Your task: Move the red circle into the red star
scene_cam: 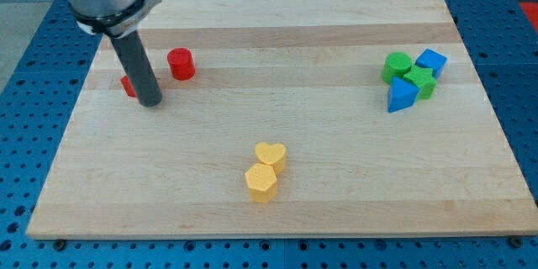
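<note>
Plainly the risk is a glancing push: my tip point(150, 102) sits between the red circle point(181, 64), just to the view's right and a little toward the top, and the red star point(128, 87), mostly hidden behind the rod at the view's left, so any off-centre shove from here could roll the circle away across the wooden counter point(277, 202) or knock the star instead. The arm comes down from the view's top-left, its rod leaning slightly. It carries no fingers, only the rod.
</note>
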